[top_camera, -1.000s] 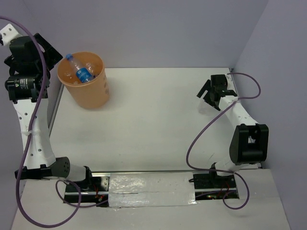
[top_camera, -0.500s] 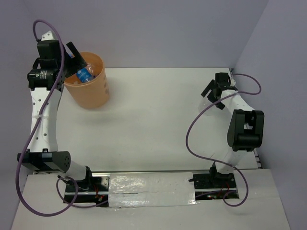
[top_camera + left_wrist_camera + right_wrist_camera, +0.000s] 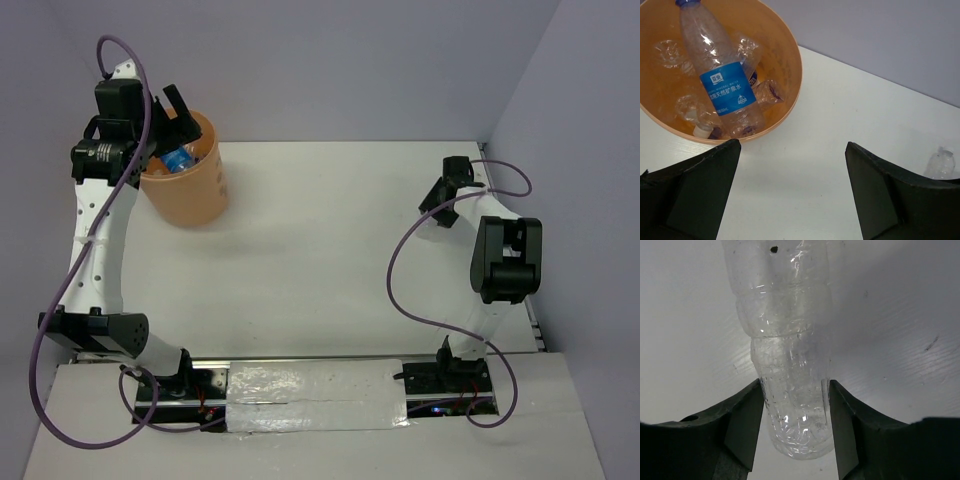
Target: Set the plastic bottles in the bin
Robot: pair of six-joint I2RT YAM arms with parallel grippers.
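Note:
The bin (image 3: 195, 190) is an orange bucket at the table's far left. Inside it lie several clear plastic bottles, one with a blue label (image 3: 720, 85) and a blue cap. My left gripper (image 3: 170, 115) hangs open over the bin's rim (image 3: 790, 75), nothing between its fingers (image 3: 695, 195). At the far right, my right gripper (image 3: 437, 200) is shut on a clear crinkled bottle (image 3: 790, 365) lying on the table. Its pads (image 3: 742, 430) press the bottle's lower body from both sides. The same bottle (image 3: 940, 162) shows small in the left wrist view.
The lilac walls close in the table at the back and on both sides. The right gripper works close to the right wall and the table's back right corner (image 3: 480, 148). Purple cables (image 3: 410, 260) loop from both arms.
The left arm has swung in from the left edge to hover over the bin. The right gripper has moved down onto the bottle and closed on it.

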